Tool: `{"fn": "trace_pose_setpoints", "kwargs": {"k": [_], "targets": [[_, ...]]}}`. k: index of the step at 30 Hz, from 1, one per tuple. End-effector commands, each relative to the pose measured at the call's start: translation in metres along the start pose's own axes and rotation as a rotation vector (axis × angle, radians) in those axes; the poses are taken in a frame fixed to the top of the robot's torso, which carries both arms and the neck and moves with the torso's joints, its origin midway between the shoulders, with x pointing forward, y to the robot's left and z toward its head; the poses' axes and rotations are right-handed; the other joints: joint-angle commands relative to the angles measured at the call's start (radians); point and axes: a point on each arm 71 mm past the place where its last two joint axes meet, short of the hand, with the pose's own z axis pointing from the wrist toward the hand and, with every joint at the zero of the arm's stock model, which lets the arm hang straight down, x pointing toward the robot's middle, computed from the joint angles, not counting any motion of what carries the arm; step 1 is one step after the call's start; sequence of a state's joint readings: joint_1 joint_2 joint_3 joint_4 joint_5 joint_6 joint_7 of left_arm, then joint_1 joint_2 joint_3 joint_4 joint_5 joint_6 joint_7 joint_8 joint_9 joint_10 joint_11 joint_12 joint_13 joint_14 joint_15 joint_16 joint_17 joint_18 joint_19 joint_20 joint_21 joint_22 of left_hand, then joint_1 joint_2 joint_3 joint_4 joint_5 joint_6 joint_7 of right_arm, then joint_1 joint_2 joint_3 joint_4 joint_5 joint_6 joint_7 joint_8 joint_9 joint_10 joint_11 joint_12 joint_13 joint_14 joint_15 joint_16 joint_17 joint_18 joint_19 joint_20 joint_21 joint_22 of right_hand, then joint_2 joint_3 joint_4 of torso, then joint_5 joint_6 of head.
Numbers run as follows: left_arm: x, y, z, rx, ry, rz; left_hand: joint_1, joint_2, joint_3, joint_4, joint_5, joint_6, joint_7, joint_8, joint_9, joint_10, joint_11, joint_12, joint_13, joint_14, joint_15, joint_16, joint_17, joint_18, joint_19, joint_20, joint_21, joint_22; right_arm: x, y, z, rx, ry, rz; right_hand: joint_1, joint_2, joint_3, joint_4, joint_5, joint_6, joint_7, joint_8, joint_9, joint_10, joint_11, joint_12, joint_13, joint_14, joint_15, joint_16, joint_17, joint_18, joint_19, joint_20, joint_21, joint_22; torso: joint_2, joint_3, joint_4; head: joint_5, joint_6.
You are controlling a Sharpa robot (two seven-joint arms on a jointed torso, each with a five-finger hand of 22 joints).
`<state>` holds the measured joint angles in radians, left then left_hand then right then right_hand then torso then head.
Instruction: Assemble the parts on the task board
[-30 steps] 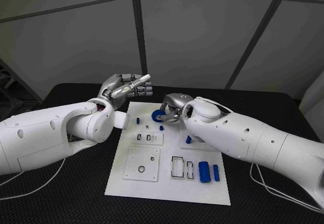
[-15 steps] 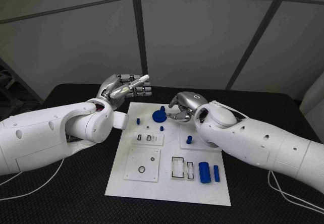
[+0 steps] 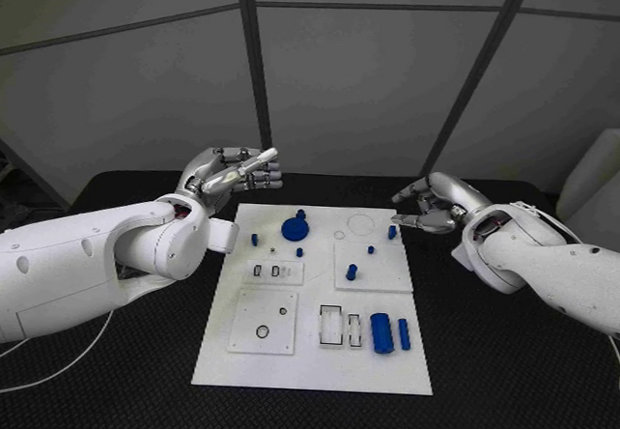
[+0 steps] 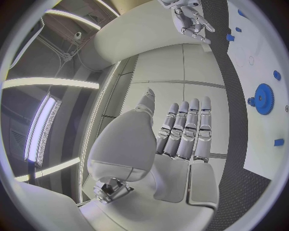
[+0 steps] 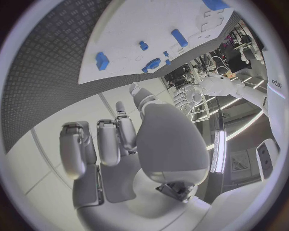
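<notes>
White task board (image 3: 317,360) with scattered small blue parts (image 3: 382,332)

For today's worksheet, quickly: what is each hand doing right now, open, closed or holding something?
Left hand: open, fingers extended, holding nothing.
Right hand: open, fingers loosely curled, holding nothing.

I see a white task board (image 3: 302,364) lying on a black table (image 3: 525,381), and from the wrist cameras that table's surface has a fine woven, dotted texture. The parts are blue: a round gear (image 3: 297,228), a thick cylinder (image 3: 382,332) and a slimmer bar (image 3: 404,335) beside it. Both arms are white, and the left hand (image 3: 233,172) and right hand (image 3: 429,203) are silver with pale fingertips.
</notes>
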<state>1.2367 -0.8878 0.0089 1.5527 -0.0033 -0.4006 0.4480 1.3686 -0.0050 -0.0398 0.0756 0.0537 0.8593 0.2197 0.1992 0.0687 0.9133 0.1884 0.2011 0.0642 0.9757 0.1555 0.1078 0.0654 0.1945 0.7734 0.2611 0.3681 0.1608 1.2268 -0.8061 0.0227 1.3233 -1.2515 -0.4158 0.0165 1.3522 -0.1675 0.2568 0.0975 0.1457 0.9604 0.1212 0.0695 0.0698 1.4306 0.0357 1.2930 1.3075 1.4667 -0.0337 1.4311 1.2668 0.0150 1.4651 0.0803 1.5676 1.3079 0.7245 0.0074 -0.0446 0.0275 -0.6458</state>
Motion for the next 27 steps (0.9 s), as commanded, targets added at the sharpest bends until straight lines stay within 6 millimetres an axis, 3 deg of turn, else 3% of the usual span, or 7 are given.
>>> {"fn": "trace_pose_setpoints", "kwargs": {"k": [1, 4, 9, 13, 15, 27], "targets": [[0.002, -0.001, 0.0, 0.006, 0.012, -0.009, 0.0, 0.009, -0.001, -0.008, 0.004, -0.004, 0.016, -0.004, -0.002, 0.002, 0.005, -0.005, -0.001, 0.0, 0.007, -0.005, -0.001, -0.016, -0.003, 0.005, 0.001, -0.001, -0.003, -0.009, -0.002, -0.027, 0.045, 0.084, 0.017, -0.004, -0.001, -0.009, -0.005, -0.002, 0.001, -0.006, -0.002, -0.008, 0.0, -0.006, 0.033, 0.041, -0.005, -0.002, 0.008, -0.015, 0.106, -0.007, 0.003, 0.263, -0.002, 0.0053, -0.0111, -0.005, 0.003], [0.002, -0.001, 0.001, 0.005, 0.013, -0.011, 0.0, 0.009, -0.001, -0.009, 0.004, -0.004, 0.016, -0.004, -0.001, 0.002, 0.005, -0.005, -0.001, 0.0, 0.007, -0.006, -0.001, -0.016, -0.003, 0.005, 0.0, -0.002, -0.004, -0.02, -0.002, -0.002, 0.059, 0.072, 0.028, -0.01, -0.003, -0.017, -0.009, -0.007, 0.002, -0.007, -0.003, -0.009, 0.001, -0.011, 0.029, 0.043, -0.005, 0.001, 0.016, -0.015, 0.106, -0.007, 0.003, 0.263, -0.001, 0.0072, -0.0107, -0.01, 0.005], [0.004, 0.001, 0.002, 0.004, 0.015, -0.013, 0.0, 0.009, -0.001, -0.009, 0.004, -0.004, 0.016, -0.004, -0.001, 0.002, 0.005, -0.005, -0.001, 0.0, 0.007, -0.006, -0.001, -0.016, -0.003, 0.005, 0.0, -0.002, 0.004, -0.028, 0.0, 0.02, 0.096, 0.043, 0.047, -0.012, -0.003, -0.028, -0.008, -0.016, 0.003, -0.007, -0.003, -0.012, 0.002, -0.018, 0.024, 0.045, -0.004, 0.004, 0.024, -0.015, 0.106, -0.006, 0.003, 0.263, 0.0, 0.0053, -0.0076, -0.014, 0.003], [0.003, 0.002, 0.003, 0.003, 0.014, -0.014, 0.0, 0.009, -0.001, -0.009, 0.004, -0.004, 0.016, -0.004, -0.001, 0.002, 0.005, -0.005, -0.001, 0.0, 0.007, -0.006, -0.001, -0.016, -0.003, 0.005, 0.0, -0.002, 0.012, -0.028, 0.003, 0.026, 0.118, 0.03, 0.05, -0.012, -0.003, -0.03, -0.007, -0.019, 0.003, -0.007, -0.004, -0.013, 0.002, -0.019, 0.023, 0.045, -0.004, 0.005, 0.026, -0.015, 0.106, -0.006, 0.003, 0.263, 0.0, 0.005, -0.006, -0.014, 0.0], [0.003, 0.002, 0.003, 0.003, 0.013, -0.014, 0.0, 0.009, -0.001, -0.009, 0.004, -0.004, 0.016, -0.004, -0.001, 0.002, 0.005, -0.005, -0.001, 0.0, 0.007, -0.006, -0.001, -0.016, -0.003, 0.005, 0.0, -0.002, 0.016, -0.027, 0.005, 0.028, 0.127, 0.026, 0.051, -0.011, -0.003, -0.03, -0.007, -0.019, 0.004, -0.007, -0.004, -0.012, 0.002, -0.017, 0.025, 0.046, -0.003, 0.006, 0.029, -0.015, 0.106, -0.006, 0.003, 0.263, 0.001, 0.0068, -0.0067, -0.015, -0.002], [0.003, 0.003, 0.004, 0.002, 0.013, -0.014, 0.0, 0.009, -0.001, -0.009, 0.004, -0.004, 0.016, -0.004, -0.001, 0.002, 0.005, -0.005, -0.001, 0.0, 0.007, -0.006, -0.001, -0.016, -0.003, 0.005, 0.0, -0.002, 0.029, -0.025, 0.012, 0.04, 0.156, 0.021, 0.045, 0.001, -0.002, -0.025, -0.006, -0.012, 0.004, -0.003, -0.001, -0.007, 0.003, -0.011, 0.03, 0.048, -0.003, 0.01, 0.038, -0.015, 0.106, -0.005, 0.003, 0.263, 0.0, 0.0056, -0.0059, -0.013, -0.008]]}}
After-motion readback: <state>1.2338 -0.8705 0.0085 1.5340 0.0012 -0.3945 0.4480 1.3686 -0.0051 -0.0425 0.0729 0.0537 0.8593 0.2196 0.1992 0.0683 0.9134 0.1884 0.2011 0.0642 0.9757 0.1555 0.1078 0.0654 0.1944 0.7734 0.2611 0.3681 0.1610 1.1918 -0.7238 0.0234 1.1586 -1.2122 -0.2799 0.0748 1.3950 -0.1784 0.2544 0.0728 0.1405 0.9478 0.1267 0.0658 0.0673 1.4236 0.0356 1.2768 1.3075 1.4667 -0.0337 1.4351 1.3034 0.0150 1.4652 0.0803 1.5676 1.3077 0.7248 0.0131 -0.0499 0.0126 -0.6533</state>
